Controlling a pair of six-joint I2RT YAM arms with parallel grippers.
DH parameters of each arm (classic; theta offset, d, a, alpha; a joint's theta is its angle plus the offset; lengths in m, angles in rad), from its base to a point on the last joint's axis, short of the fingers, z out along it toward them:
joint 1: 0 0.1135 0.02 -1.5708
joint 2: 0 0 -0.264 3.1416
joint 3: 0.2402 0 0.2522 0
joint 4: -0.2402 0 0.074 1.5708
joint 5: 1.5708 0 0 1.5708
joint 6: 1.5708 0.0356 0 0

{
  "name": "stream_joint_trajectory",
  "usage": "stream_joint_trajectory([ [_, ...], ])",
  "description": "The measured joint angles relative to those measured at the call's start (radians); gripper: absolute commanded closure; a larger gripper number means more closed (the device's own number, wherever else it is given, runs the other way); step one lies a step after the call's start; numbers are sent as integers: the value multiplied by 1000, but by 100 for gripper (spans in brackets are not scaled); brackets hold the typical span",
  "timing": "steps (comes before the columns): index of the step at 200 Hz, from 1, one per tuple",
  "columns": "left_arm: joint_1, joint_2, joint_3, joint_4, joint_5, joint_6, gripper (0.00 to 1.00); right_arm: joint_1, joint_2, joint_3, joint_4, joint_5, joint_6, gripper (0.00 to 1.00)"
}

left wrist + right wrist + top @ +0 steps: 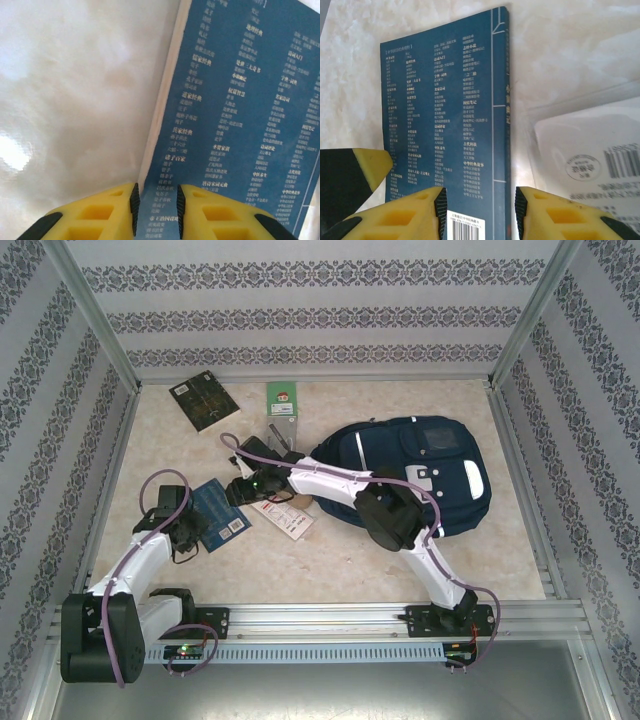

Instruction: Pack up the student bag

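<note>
Bag: the navy backpack (pixel 415 465) lies flat on the right half of the bench (pixel 330 575), front side up with its white stripes showing. The right arm reaches across its near left edge.
Blue book: the blue book (pixel 445 100) lies flat to the left of the bag, its back cover up, with columns of print and a barcode at one end.
Left gripper: the left gripper (pixel 156 205) points down at the book's pale page edge. Its jaws are narrow, with that edge showing in the slim gap; I cannot tell whether the pads touch it.
Right gripper: the right gripper (pixel 480 205) is over the barcode end near the spine, its jaws moderately apart.
Clear packet: the clear packet (pixel 590 160) holds a white card and lies just beside the book's spine.
Far edge: a dark book (pixel 203 403) and a green card (pixel 282 400) lie there.
</note>
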Motion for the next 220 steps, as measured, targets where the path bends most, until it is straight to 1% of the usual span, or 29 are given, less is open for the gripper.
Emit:
stream_joint_trajectory([
  [30, 0, 17, -14, 8, -3, -15, 78, 11, 38, 39, -11, 1, -13, 56],
  [56, 0, 24, -14, 27, -3, -18, 82, 18, 66, 61, -34, 28, -30, 55],
  [82, 0, 17, -19, 33, -5, -22, 82, 26, 82, 62, -51, 44, -47, 55],
  [109, 0, 10, -27, 42, -4, -26, 83, 27, 83, 64, -52, 33, -50, 55],
  [140, 0, 11, -27, 43, -8, -26, 86, 21, 95, 75, -49, -49, -41, 57],
  [169, 2, 11, -29, 47, -20, -26, 87, -3, 95, 73, -18, -146, 10, 58],
  [220, 11, -11, -42, 52, -42, -33, 87, -42, 86, 30, 175, -314, 146, 62],
])
